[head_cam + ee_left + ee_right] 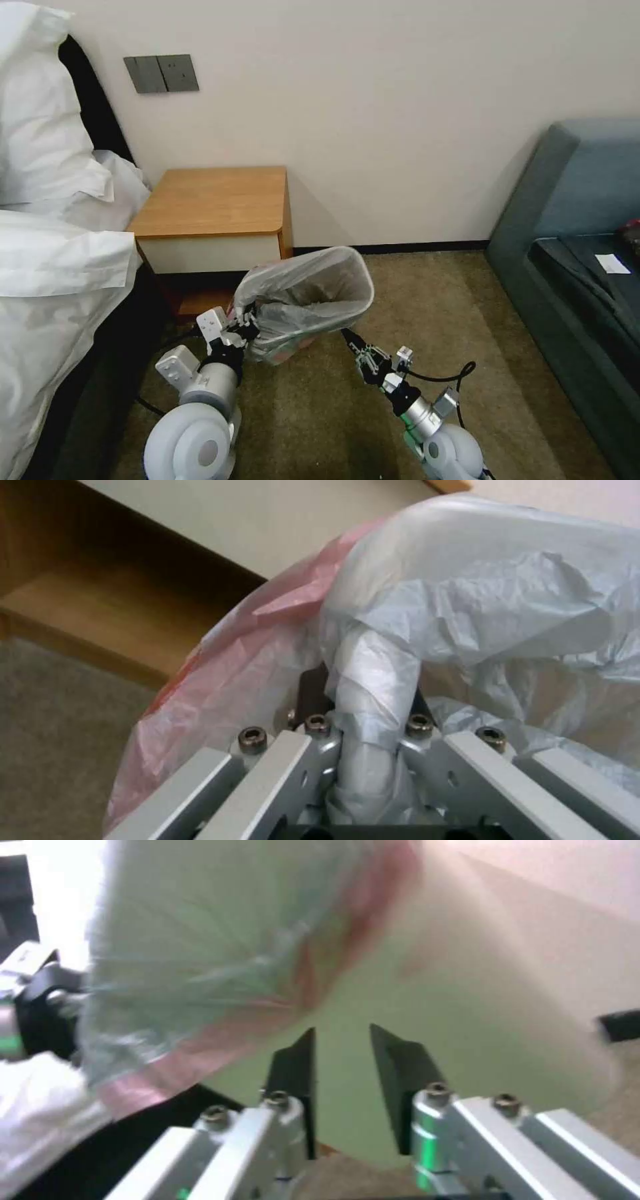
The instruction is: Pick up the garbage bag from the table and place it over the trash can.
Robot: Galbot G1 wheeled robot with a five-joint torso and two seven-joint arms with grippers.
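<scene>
Two pincers working: left pincer (pixel 248 328) is pinching the garbage bag (pixel 303 293) already draped over the tilting trash can (pixel 373 1040); right pincer (pixel 355 347) is gaping beside it. Tugging harder risks tipping it.

No readable text, label, brand, number or sign anywhere. Grey wall plates, the right one with socket holes, above the table (pixel 213 200); white paper slip (pixel 612 264) far right of the table, writing unreadable.

Carpeted floor (pixel 427 313) carries the wooden nightstand (pixel 213 200) against the wall, the bed (pixel 60 320) on the left, a grey-blue sofa (pixel 573 220) on the right. Nightstand top bare.
</scene>
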